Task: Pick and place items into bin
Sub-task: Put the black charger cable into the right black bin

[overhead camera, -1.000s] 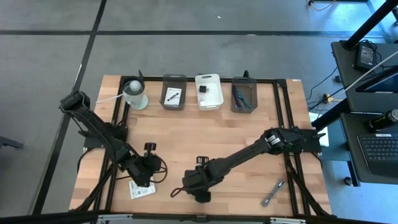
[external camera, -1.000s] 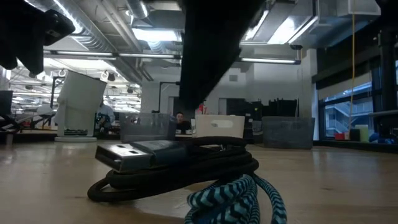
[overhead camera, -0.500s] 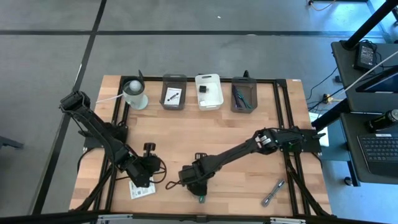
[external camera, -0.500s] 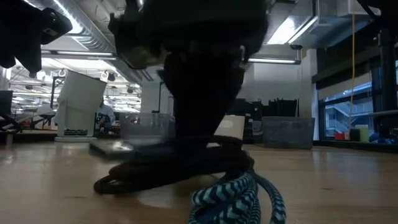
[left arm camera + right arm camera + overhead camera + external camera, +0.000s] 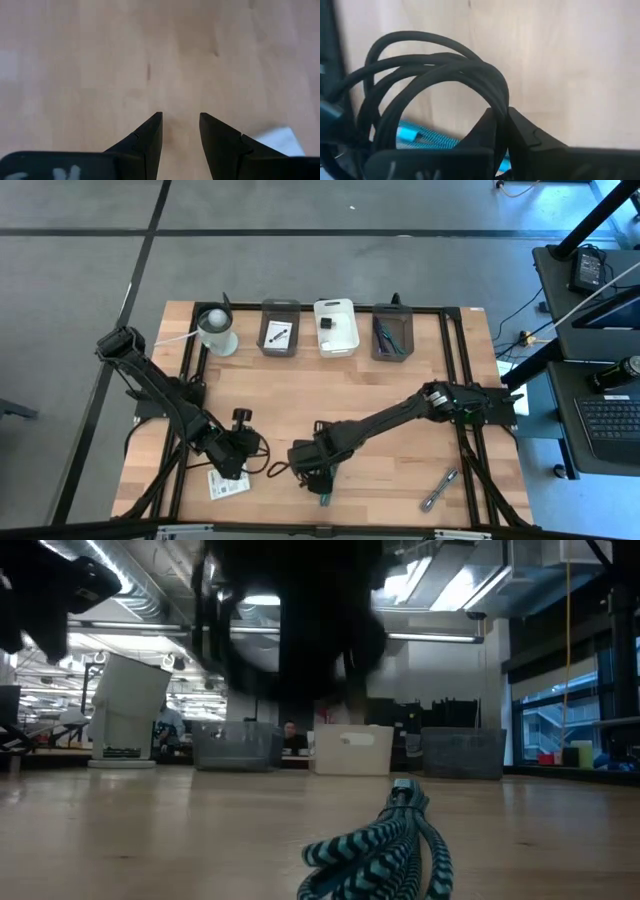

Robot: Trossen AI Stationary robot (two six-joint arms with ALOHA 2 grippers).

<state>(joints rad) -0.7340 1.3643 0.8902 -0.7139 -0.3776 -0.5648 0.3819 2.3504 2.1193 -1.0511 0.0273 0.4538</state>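
Observation:
A black coiled cable (image 5: 430, 65) hangs above the near middle of the table, with my right gripper (image 5: 501, 112) shut on it. In the low view the cable (image 5: 290, 640) is a dark blur high over the wood. A teal braided cable (image 5: 385, 850) lies on the table right under it (image 5: 322, 498). My left gripper (image 5: 180, 125) hovers open over bare wood at the near left, beside a white card (image 5: 228, 485). Three bins stand along the far edge, holding items: grey (image 5: 280, 340), white (image 5: 336, 338), grey (image 5: 392, 345). My right gripper pinches several strands of the black cable's coil (image 5: 496, 100) between its two fingers, at one side of the loop. The fingers come from above, pointing down, and lie across the strands. The coil is lifted clear of the table and spreads out beside the fingers.
A white cup with a ball (image 5: 217, 330) stands at the far left next to the bins. A silver metal piece (image 5: 438, 490) lies near the front right. Bare wood stretches between the grippers and the bins.
My right gripper has gone down onto the black cable, shifting a little toward the table's left, has shut on it and has raised it. The cable, which lay coiled on the teal cable, is now lifted clear; the teal cable stays on the table.

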